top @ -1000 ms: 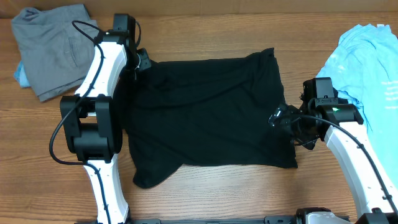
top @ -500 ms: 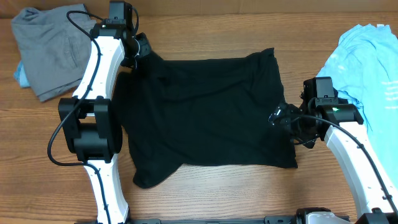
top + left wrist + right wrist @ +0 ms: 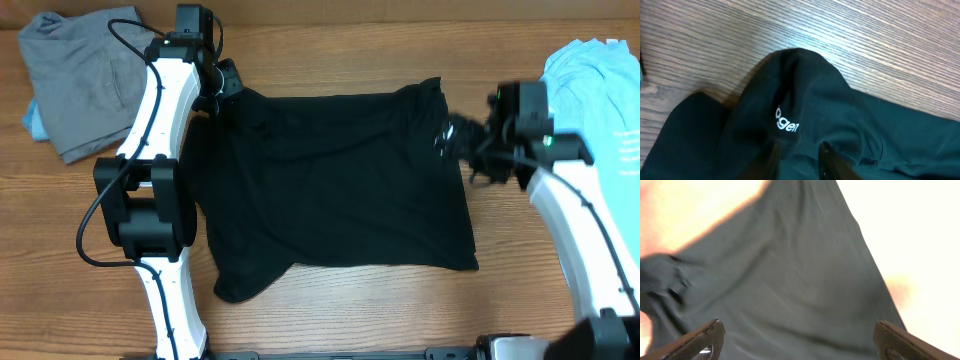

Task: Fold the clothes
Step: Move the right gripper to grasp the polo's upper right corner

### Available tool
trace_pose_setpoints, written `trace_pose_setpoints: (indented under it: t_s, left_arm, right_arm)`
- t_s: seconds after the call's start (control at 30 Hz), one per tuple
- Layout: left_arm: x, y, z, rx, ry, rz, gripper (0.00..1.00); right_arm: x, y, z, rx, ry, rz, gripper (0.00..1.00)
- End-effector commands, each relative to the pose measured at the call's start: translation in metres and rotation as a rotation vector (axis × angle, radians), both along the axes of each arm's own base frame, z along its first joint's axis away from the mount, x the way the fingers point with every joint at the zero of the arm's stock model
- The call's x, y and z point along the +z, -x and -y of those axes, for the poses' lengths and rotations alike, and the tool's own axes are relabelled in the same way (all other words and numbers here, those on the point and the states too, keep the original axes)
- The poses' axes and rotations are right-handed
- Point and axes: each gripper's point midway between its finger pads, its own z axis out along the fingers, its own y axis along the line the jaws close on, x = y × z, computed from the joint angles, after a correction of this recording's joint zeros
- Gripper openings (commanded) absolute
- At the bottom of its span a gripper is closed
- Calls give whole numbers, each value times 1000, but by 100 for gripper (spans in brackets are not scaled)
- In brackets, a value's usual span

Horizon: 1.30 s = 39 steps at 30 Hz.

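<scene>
The clothes' black shirt (image 3: 340, 180) lies spread flat across the middle of the table. My left gripper (image 3: 222, 88) is at its far left corner. In the left wrist view the left gripper (image 3: 799, 150) has its fingers a little apart, open, over a raised hump of the black shirt (image 3: 805, 90) with a small white logo (image 3: 786, 120). My right gripper (image 3: 455, 135) hovers at the shirt's right edge near the far corner. In the right wrist view the right gripper (image 3: 799, 330) stands wide open above the black shirt (image 3: 790, 280), holding nothing.
A grey garment (image 3: 85, 75) lies folded at the far left corner of the wooden table (image 3: 340, 310). A light blue T-shirt (image 3: 600, 100) lies at the right edge, close beside the right arm.
The right arm has moved along the shirt's right edge from the near corner toward the far corner. The left gripper shifted slightly away, and its fingers have parted.
</scene>
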Motion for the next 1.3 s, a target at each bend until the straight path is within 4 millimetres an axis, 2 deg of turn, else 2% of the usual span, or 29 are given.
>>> trace_pose_setpoints:
  t_s: [0.0,0.03,0.07,0.17,0.27,0.3,0.4,0.5,0.63,0.7,0.9,1.0,1.07,1.27]
  left_arm:
    - [-6,-3,2,-28,-17,-10,39]
    - [-9,-2,2,-32,-19,-15,41]
    - [-15,-2,3,-38,-20,-27,44]
    - [-31,0,5,-43,-5,-59,47]
    - [-39,1,6,-49,-2,-73,46]
    - [-40,1,6,-53,-4,-76,46]
    - [-41,3,6,-53,-4,-85,47]
    - [-42,7,6,-53,-4,-100,50]
    - [-42,8,9,-59,14,-104,51]
    - [-42,8,10,-61,21,-104,51]
    - [-42,8,10,-61,21,-103,51]
    - [-42,8,10,-60,21,-104,52]
    - [-42,8,10,-61,21,-104,52]
    - [-42,8,10,-60,21,-103,53]
  right_arm:
    - [20,-48,1,51,46,57,99]
    - [22,-57,1,66,55,63,99]
    - [21,-80,0,83,65,70,99]
    - [11,-113,-1,87,68,72,100]
    - [-8,-134,-2,87,69,66,100]
    - [-21,-146,-2,86,69,69,99]
    - [-43,-169,-3,85,68,101,98]
    - [-70,-189,0,63,82,125,93]
    - [-109,-200,3,36,91,100,93]
    - [-121,-203,4,35,92,94,93]
    - [-137,-201,2,34,129,67,91]
    - [-145,-199,1,36,132,51,85]
    - [-149,-199,0,39,133,46,84]
    - [-150,-200,-2,37,167,50,81]
